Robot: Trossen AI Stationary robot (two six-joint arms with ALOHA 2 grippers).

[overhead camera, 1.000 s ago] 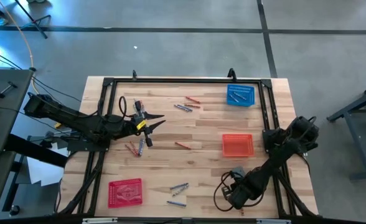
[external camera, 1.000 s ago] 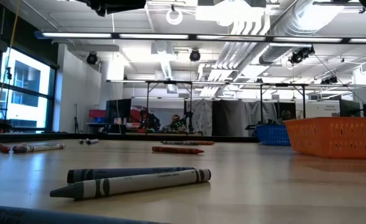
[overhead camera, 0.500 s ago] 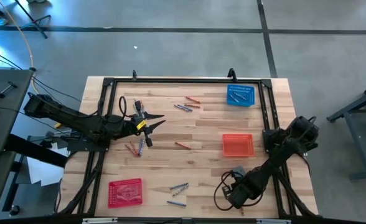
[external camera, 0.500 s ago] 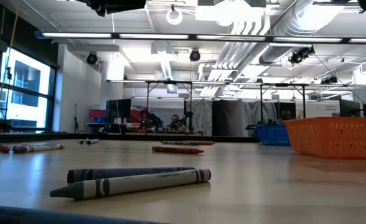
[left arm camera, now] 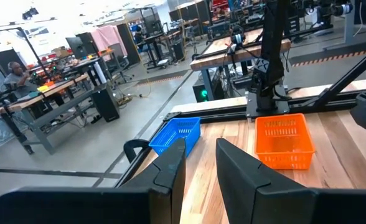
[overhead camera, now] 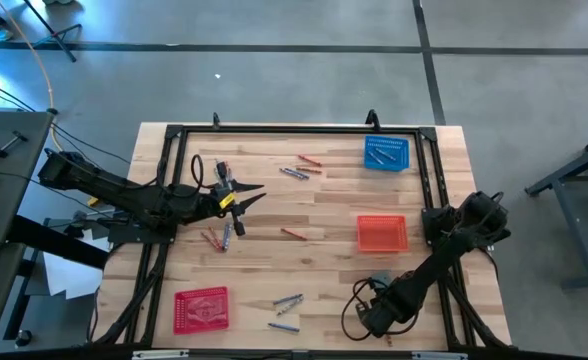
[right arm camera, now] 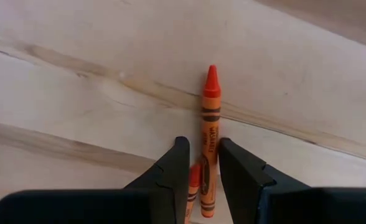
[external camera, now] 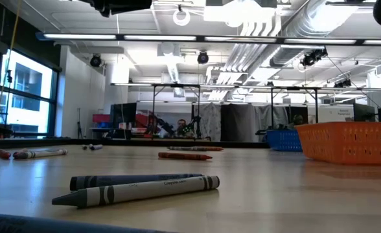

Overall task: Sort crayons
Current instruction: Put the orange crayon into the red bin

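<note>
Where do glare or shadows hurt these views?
Low view: ceiling lights and window blow out, sheen on table. Right wrist view: even light, no glare on orange crayon. High view: no hard shadows.

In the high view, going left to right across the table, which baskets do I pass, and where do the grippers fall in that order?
Red basket → left gripper → right gripper → orange basket and blue basket, nearly level.
</note>
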